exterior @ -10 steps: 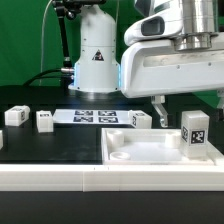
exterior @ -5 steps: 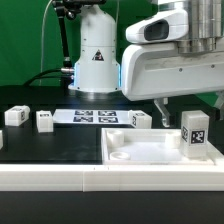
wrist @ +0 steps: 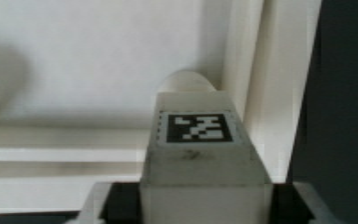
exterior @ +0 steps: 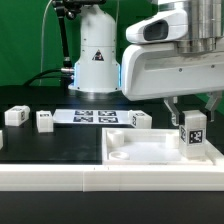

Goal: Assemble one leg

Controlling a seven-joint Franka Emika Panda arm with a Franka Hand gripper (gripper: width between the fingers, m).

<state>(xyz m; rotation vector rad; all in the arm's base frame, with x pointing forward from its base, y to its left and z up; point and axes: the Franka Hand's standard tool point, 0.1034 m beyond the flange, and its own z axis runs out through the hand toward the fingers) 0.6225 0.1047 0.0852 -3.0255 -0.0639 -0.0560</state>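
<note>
Directly below my end effector point(exterior: 192, 112), between its two fingers, stands the leg point(exterior: 193, 135). It is upright on the corner of the white tray point(exterior: 140, 152) at the exterior view's right, its long axis vertical and its tagged face turned toward that camera. My fingers are closed, one on either side of the leg's upper part, and I grasp it. In the exterior view the finger point(exterior: 171, 108) on that view's left is against the leg. The other finger is at the leg's right side.

The wrist view agrees: the leg point(wrist: 197, 150) rises up the middle of the picture, centred in my grip line, with the tray wall just beside it.

So the relation that matters is simple, I judge: the leg lies straight along my approach axis, needing no sideways shift, held in a squeeze across its narrow width.

Three similar blocks point(exterior: 44, 120) lie well apart on the dark tabletop point(exterior: 40, 145), near the marker board point(exterior: 95, 116).
</note>
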